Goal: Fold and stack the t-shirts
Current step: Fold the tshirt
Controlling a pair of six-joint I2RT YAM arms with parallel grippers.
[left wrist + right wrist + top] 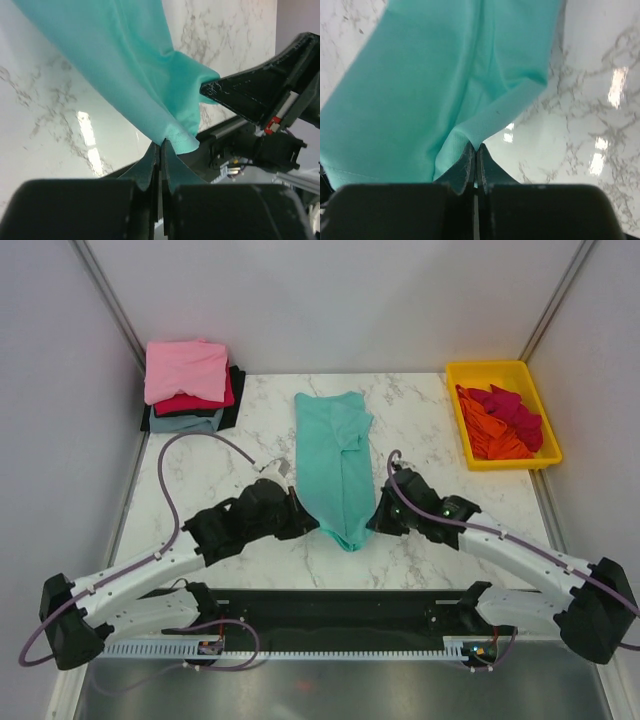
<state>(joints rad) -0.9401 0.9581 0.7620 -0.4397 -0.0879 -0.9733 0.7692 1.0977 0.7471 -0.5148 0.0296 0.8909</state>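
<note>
1. The teal t-shirt [335,455] lies as a long, narrow strip down the middle of the table [420,420], with its near end bunched between the two arms.
2. The left claw [161,146] is closed, pinching the shirt's near hem from the left.
3. The right claw [476,148] is closed too, nipping a fold of the same end from the right.
4. A folded stack [188,380], pink on top, sits at the far left corner.
5. In the yellow tray [487,367] at far right lie loose orange and crimson shirts [503,420].

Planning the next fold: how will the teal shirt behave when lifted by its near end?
Probably floppy: the teal shirt bunches where the left gripper and right gripper pinch it. Likely light, thin cloth that will sag between them.
</note>
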